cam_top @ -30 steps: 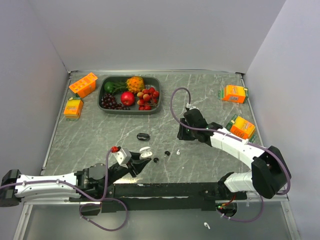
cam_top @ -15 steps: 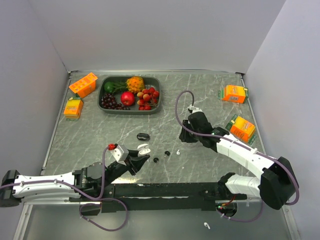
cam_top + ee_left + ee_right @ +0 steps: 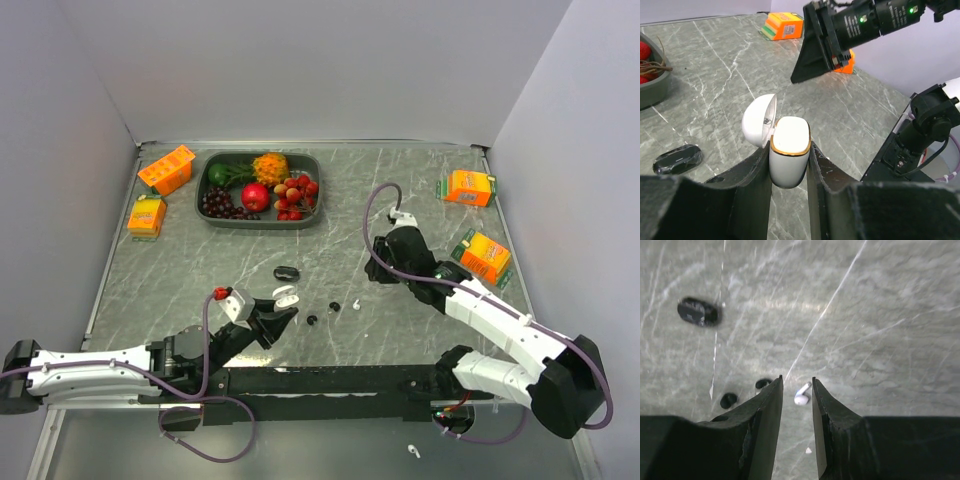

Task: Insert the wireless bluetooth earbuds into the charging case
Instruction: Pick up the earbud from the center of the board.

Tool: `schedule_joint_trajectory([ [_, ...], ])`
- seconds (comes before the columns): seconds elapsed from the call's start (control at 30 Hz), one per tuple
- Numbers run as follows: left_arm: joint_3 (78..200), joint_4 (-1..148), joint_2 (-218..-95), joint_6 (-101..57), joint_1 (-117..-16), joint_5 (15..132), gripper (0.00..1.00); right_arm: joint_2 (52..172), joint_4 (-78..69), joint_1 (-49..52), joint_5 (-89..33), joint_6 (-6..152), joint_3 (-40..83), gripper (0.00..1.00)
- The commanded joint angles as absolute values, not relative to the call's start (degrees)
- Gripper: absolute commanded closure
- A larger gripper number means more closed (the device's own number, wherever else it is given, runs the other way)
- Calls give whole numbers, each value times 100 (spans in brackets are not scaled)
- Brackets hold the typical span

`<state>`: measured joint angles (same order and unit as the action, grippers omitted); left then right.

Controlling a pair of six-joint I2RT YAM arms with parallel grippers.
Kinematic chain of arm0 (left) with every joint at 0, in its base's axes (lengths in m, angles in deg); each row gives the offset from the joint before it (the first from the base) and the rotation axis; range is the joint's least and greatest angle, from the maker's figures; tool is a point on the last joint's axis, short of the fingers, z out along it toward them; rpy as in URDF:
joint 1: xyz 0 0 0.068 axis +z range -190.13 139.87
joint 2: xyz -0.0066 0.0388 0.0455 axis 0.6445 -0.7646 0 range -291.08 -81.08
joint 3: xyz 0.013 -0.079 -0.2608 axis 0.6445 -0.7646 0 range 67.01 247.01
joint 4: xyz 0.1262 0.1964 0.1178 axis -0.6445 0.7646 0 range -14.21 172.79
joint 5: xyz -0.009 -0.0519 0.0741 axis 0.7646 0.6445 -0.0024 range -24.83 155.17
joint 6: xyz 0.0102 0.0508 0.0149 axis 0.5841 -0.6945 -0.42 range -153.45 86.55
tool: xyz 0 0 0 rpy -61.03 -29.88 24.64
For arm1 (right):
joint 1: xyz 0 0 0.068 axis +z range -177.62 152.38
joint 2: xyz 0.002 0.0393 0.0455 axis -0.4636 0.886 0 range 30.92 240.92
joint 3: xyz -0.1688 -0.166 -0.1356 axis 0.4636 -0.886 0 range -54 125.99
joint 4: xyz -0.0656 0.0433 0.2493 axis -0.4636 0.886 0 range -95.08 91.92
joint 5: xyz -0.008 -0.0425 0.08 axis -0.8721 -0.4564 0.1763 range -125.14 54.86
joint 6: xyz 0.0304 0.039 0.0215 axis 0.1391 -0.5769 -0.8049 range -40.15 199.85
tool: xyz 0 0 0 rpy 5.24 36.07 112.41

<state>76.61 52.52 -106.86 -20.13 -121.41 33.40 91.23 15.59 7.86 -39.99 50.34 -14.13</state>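
Two arms work over the grey surface [image 3: 200, 262] in the top view. The left jaws, low and left of centre, clamp the white case [image 3: 287, 296], whose lid is swung open. The right jaws hang right of centre, near the white earbud [image 3: 354, 305], which lies loose on the surface. A black earbud [image 3: 312, 320] and a second black earbud [image 3: 334, 306] lie between the white case and the white earbud, all apart from one another. A black case [image 3: 287, 272] rests closed just beyond the white one. At the back, a tray [image 3: 206, 176] holds fruit and an orange box [image 3: 166, 168] stands beside it. In the left wrist view, the left jaws press both sides of the upright white case [image 3: 789, 159], its gold-rimmed mouth facing up and its lid [image 3: 760, 127] tipped back to the left; whether anything sits inside cannot be told. The black case [image 3: 677, 157] lies to the left. In the right wrist view, the right jaws stand narrowly apart and grip nothing. The white earbud [image 3: 801, 396] shows in the gap between their tips; they do not touch it. The two black earbuds lie to its left.
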Motion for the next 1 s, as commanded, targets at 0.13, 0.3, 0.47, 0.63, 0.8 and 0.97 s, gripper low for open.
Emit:
schedule_joint_trajectory([
  [0.13,7948,4950,-10824,-2281,-12178,3361,99,9190,556,806,-5017,5172,-647,63],
  [0.3,7923,5021,-10526,-2247,-12178,3273,99,9385,608,815,-4903,5278,-426,63],
  [0.47,7887,5188,-10393,-2124,-12169,3221,99,9087,661,815,-4956,5313,-601,63],
  [0.63,7922,5241,-10402,-2062,-12178,3203,99,8542,775,824,-4938,5419,-883,63],
  [0.8,7992,5206,-10507,-2079,-12178,3159,99,8085,924,815,-4938,5498,-1172,63],
  [0.97,8063,5171,-10665,-2115,-12178,3159,99,7786,1048,815,-5026,5586,-1340,63],
])
